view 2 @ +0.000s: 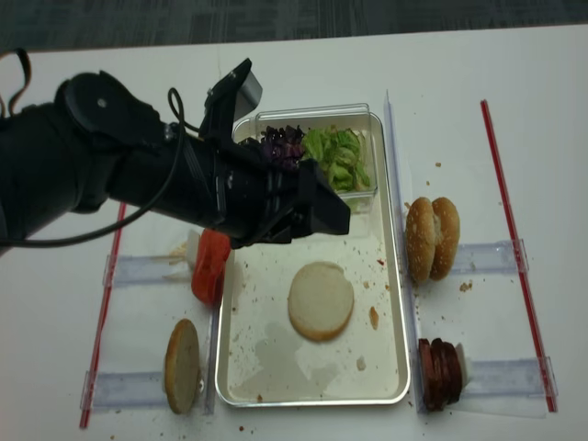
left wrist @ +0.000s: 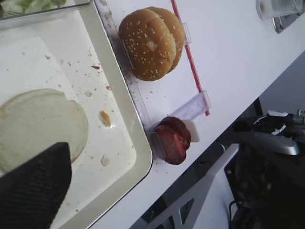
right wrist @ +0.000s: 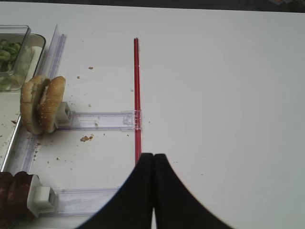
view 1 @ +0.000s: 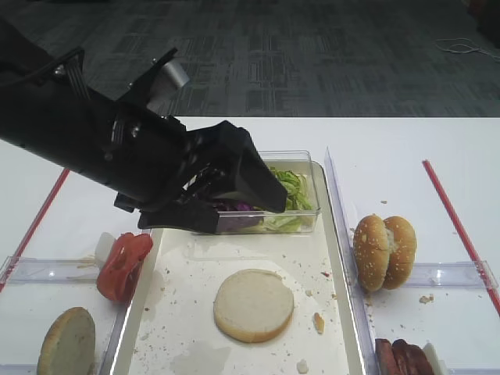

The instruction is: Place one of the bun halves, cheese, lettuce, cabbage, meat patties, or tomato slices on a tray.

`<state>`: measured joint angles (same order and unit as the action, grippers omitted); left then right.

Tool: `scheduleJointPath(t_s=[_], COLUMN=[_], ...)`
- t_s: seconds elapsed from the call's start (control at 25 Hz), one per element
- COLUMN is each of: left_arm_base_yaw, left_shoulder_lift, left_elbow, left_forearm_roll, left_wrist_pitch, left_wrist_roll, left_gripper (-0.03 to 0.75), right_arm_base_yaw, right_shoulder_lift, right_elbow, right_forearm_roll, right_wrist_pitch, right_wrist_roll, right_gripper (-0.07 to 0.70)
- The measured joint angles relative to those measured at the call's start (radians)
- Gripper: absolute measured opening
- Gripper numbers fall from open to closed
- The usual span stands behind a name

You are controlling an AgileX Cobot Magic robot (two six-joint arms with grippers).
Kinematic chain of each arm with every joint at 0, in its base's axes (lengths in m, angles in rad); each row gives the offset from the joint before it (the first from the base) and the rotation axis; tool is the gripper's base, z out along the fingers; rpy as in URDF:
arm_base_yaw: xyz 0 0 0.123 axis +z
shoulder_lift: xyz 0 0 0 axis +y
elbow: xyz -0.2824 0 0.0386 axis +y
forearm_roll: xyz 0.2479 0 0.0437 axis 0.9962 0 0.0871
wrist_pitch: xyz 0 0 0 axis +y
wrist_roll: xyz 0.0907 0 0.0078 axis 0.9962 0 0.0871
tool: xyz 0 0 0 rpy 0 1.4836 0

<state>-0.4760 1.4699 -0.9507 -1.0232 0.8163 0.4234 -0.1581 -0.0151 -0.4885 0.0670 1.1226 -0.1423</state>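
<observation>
White table (view 2: 276, 64) here; we see a bun half (view 2: 321, 300) lying cut face up on the tray (view 2: 397, 276). Left gripper (view 2: 317, 207) hangs wide above it, empty; right gripper (right wrist: 153, 191) pinched closed, empty.

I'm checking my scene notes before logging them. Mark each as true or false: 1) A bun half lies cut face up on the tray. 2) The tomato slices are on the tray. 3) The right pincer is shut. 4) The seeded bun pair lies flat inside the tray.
1) The bun half lies cut face up on the tray: true.
2) False: the tomato slices sit outside its left rim.
3) The right pincer is shut: true.
4) False: the seeded bun pair stands upright, right of the tray.
</observation>
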Motion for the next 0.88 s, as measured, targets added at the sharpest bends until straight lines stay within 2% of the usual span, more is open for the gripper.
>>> scheduleJointPath(t_s=[0.24,0.88], left_arm_base_yaw=[0.0,0.0], left_shoulder_lift=[-0.004,-0.004], left_elbow=[0.0,0.0], left_forearm_roll=[0.146,0.772], left_wrist_pitch=[0.017,0.109], left_wrist_roll=[-0.054,-0.355], left_gripper=[0.677,0.676], right_arm_base_yaw=[0.0,0.0], right_shoulder_lift=[0.0,0.0], right_elbow=[0.0,0.0], right_forearm_roll=[0.0,0.0], right_wrist_pitch=[0.0,0.0], right_wrist_roll=[0.0,0.0], right_gripper=[0.301,0.301])
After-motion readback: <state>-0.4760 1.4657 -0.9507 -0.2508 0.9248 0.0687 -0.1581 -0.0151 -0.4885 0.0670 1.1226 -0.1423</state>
